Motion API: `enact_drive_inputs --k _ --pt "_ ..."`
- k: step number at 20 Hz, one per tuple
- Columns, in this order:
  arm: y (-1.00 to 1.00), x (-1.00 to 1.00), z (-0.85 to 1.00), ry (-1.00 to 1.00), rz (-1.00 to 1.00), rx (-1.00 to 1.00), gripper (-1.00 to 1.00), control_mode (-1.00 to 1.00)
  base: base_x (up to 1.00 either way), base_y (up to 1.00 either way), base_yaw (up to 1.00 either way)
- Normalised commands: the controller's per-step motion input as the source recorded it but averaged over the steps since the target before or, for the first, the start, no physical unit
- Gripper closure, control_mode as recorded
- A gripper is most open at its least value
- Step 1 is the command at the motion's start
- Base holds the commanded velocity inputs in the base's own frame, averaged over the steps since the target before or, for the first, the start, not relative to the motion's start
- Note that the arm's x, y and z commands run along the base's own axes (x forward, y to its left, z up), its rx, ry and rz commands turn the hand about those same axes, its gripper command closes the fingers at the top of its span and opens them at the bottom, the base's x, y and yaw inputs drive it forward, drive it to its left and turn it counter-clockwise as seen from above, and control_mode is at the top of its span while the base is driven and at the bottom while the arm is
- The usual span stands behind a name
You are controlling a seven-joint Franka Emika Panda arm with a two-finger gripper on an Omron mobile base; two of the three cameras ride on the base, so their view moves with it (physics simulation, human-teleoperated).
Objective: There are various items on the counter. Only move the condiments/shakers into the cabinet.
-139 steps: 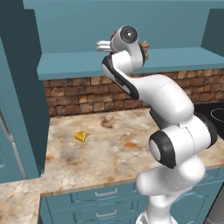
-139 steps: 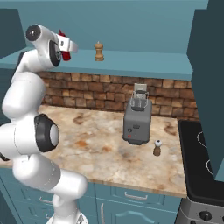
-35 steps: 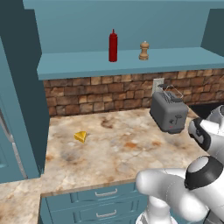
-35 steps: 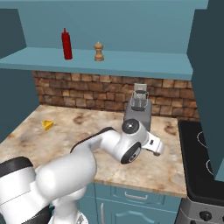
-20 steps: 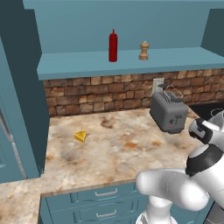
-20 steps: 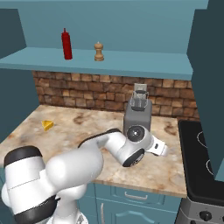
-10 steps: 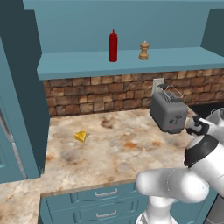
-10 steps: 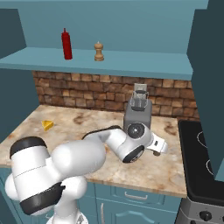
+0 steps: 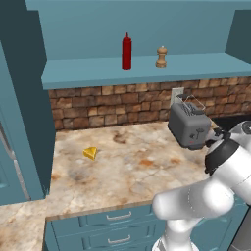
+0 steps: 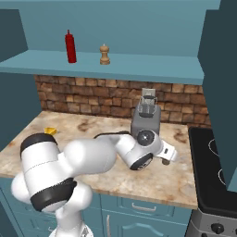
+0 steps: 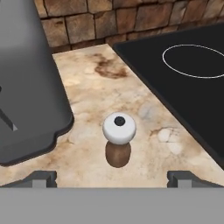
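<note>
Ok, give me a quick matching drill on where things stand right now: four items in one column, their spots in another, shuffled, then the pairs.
Things:
1. red squeeze bottle
2. tan wooden shaker
3. white-topped shaker
4. cheese wedge

Places:
A. on the counter between the toaster and the black cooktop, ahead of the open gripper
B. on the cabinet shelf, left of its neighbour in the left base view
C. on the counter's left part, by itself
D. on the cabinet shelf, right of its neighbour in the left base view

Pairs: 1-B, 2-D, 3-A, 4-C
</note>
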Motion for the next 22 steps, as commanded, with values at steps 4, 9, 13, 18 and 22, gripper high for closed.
enact_drive_inputs --k 4,9,13,18,22 --pt "-0.20 0.07 -0.14 0.00 0.00 0.00 -1.00 -1.00 0.00 0.00 0.00" --pt "-0.08 0.16 -0.02 0.00 0.00 0.00 -1.00 -1.00 0.00 0.00 0.00" --pt "-0.10 0.18 -0.01 0.00 0.00 0.00 -1.00 -1.00 0.00 0.00 0.00" --pt "-0.12 0.12 -0.10 0.00 0.00 0.00 -1.00 -1.00 0.00 0.00 0.00" --pt "-0.10 0.04 -0.22 0.00 0.00 0.00 -1.00 -1.00 0.00 0.00 0.00"
